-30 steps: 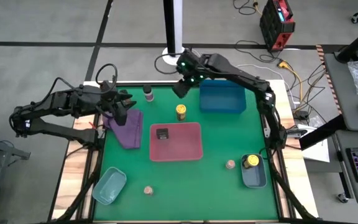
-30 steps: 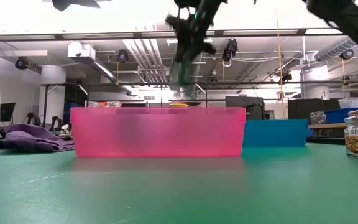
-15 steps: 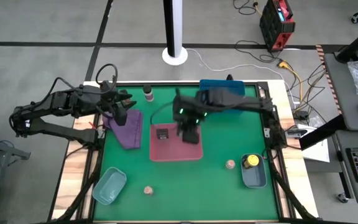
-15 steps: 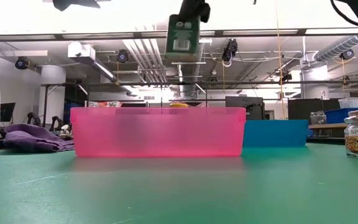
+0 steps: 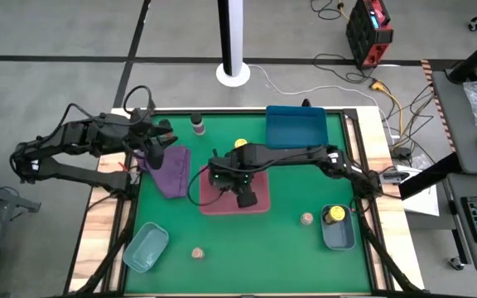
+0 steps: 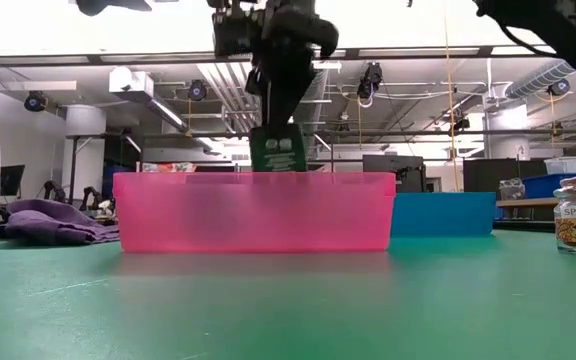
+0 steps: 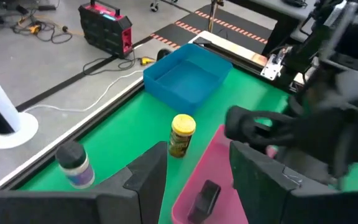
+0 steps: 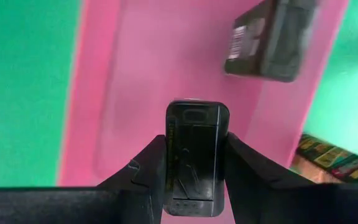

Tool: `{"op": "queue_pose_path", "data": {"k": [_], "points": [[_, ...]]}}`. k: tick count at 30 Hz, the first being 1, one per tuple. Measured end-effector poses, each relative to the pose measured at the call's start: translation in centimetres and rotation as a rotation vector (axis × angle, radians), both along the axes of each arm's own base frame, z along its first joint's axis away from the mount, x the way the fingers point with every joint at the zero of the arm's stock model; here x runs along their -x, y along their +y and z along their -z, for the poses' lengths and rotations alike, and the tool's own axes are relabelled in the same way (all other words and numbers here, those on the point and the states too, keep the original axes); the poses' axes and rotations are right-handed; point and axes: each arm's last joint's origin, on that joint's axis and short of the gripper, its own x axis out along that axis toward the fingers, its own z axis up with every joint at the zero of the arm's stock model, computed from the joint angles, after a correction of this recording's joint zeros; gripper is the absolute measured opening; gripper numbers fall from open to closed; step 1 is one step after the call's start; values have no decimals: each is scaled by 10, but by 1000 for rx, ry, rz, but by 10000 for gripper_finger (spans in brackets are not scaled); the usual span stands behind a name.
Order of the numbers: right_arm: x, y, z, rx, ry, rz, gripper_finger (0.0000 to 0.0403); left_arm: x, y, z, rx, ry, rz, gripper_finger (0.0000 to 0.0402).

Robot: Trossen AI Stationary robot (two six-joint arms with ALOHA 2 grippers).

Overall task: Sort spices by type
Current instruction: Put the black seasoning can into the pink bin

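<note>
Green felt table (image 5: pixel 305 248), glossy pink plastic tray (image 5: pixel 259 203) in the middle. Above the tray, the right gripper (image 8: pixel 194 163) pinches one square black tin (image 8: pixel 196 155); a second tin (image 8: pixel 270 40) lies inside. Left gripper (image 7: pixel 191 171) spread beside the tray.

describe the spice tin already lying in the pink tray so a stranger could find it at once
Start at the pink tray in the middle of the green table. The black square tin lies loose on the tray floor near its left end. The matching tin hangs above the tray in the right pincer.

Probably a lab, exposed ceiling ducts (image 6: pixel 238 85), floor cables (image 5: pixel 338 79)
</note>
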Motion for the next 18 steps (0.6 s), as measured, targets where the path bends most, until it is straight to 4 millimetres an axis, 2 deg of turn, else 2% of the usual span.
{"op": "queue_pose_path", "data": {"k": [5, 9, 18], "points": [[-3, -20, 0, -4, -32, 40, 119, 15, -1, -3, 24, -39, -14, 149], [0, -28, 0, -29, -27, 78, 119, 22, -1, -5, 25, -63, -16, 139], [-1, -18, 26, -60, -23, 184, 119, 28, -1, -6, 3, -70, -12, 125]]}}
